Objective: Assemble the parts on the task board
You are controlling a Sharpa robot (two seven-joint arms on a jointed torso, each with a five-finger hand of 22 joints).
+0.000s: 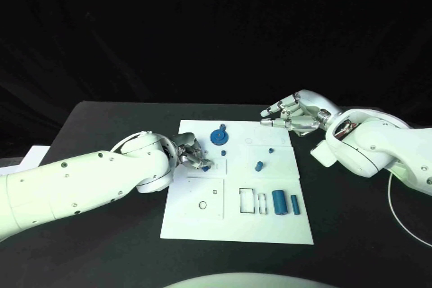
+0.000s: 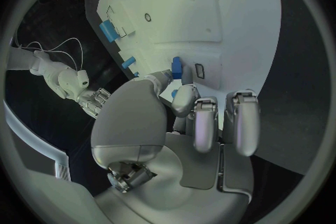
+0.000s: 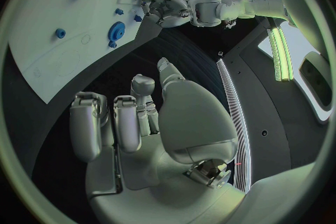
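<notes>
— Two hands over one white board (image 1: 236, 228) on the black table (image 1: 108, 122). What is the left hand (image 1: 188, 152) doing?

— It sits at the board's 9 o'clock edge, fingers curled in together around a small blue piece (image 1: 206, 167). In the left wrist view the same hand (image 2: 183, 123) has that piece (image 2: 176, 68) right at its fingertips (image 2: 183, 98), held above the board. How firmly it is pinched I cannot tell.

— Which way does the piece point?

— In the wrist view it looks like a short block held in the fingertips above the board; its long axis is too small to judge from the head view.

— And the right hand (image 1: 297, 113)?

— At the board's 1 o'clock corner, off the far edge, fingers apart and loosely bent, holding nothing. The right wrist view shows the hand (image 3: 150, 123) the same way, above the dark table beside the board.

— Other parts?

— A blue gear (image 1: 219, 137) lies at 12 o'clock on the board. A small blue peg (image 1: 258, 166) sits near the centre. Two blue bars (image 1: 285, 202) lie side by side at 4 o'clock, long axes running 12 to 6, just beside two outlined slots (image 1: 251, 200).
</notes>
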